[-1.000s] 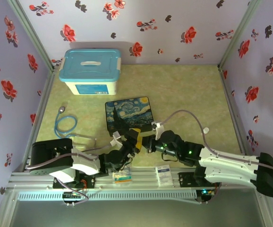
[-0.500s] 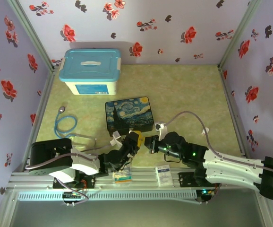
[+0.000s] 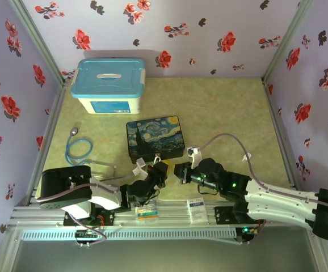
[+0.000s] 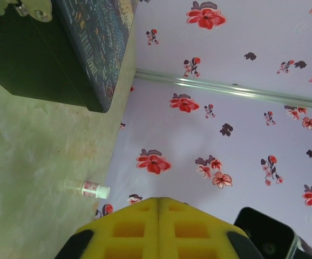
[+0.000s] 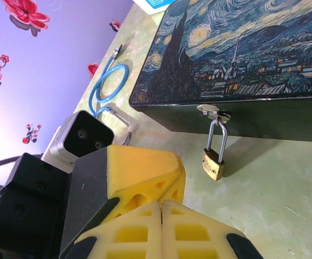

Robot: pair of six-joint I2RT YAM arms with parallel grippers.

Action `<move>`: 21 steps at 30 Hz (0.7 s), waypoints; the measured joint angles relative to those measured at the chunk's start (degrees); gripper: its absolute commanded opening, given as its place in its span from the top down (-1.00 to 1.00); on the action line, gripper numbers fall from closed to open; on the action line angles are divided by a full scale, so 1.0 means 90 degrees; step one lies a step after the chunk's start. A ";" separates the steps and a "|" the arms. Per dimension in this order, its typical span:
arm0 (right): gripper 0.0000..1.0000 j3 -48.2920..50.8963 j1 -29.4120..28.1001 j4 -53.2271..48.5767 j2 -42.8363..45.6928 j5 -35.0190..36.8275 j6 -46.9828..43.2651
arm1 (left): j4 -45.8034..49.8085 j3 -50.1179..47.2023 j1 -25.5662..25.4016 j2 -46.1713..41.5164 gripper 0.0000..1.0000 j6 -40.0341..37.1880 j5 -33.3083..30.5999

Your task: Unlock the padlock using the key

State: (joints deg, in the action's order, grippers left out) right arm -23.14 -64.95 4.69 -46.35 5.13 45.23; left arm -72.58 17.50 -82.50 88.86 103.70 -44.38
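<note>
In the right wrist view the right gripper was cut off by the lower edge. Its yellow fingers were pressed flat together, so whether the key lay between them could not be told, and the padlock hung with its underside turned away, keyhole hidden. In the left wrist view the left gripper was cropped at the bottom too, the painted box ran off the top-left corner with its latch half lost at the edge, and the small vial on the tabletop bore a label too small to read.
</note>
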 measured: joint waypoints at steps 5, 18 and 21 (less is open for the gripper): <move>-0.31 0.0134 -0.0022 -0.0090 0.0374 0.0002 0.0027 | 0.0041 -0.0097 0.0046 -0.0233 1.00 -0.0556 0.0083; -0.99 0.0782 0.1508 0.1008 0.1523 -0.1685 0.0886 | 0.2628 0.0175 0.1180 -0.2931 1.00 -0.3218 0.1411; -0.90 0.0797 0.1571 0.1838 0.0852 -0.2127 0.1292 | 0.2880 0.0347 0.1421 -0.3262 1.00 -0.3679 0.1863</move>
State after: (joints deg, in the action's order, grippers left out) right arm -15.97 -50.81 21.23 -38.68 -14.02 56.86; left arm -46.65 20.62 -69.71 59.51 70.59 -27.62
